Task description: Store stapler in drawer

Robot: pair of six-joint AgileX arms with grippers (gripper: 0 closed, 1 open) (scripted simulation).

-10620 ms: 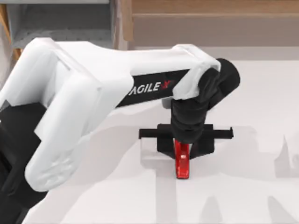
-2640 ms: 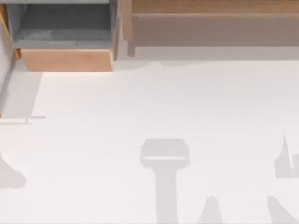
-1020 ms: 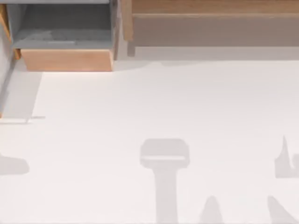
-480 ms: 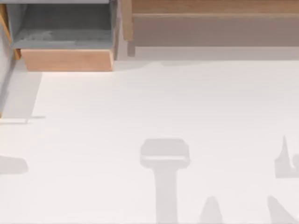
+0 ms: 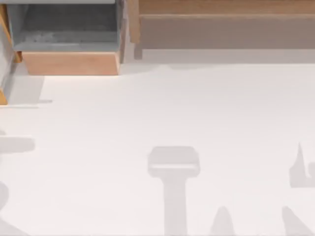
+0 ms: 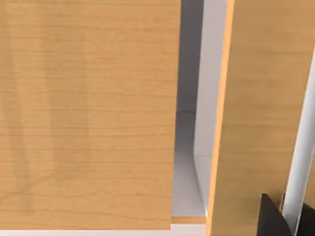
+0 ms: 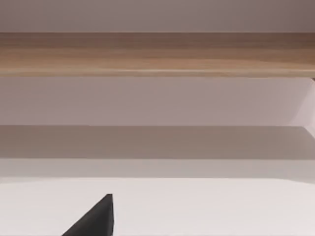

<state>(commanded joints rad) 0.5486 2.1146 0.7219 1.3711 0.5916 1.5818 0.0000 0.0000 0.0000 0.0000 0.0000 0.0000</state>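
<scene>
One drawer (image 5: pixel 69 63) sits pulled out at the bench's (image 5: pixel 197 113) far left with no red stapler visible, so I'd guess closing it comes next; can't tell either pincer's state.

wood panel (image 6: pixel 88 113) fills near side | pale gap (image 6: pixel 189 147) | second wood panel (image 6: pixel 261 108) | dark gripper tip (image 6: pixel 273 219)

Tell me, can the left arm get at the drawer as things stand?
Probably yes. The drawer stands open at the far left corner of the table, the left gripper's fingers are at the handle on its tan front, and the left wrist view shows wooden panels close ahead.
</scene>
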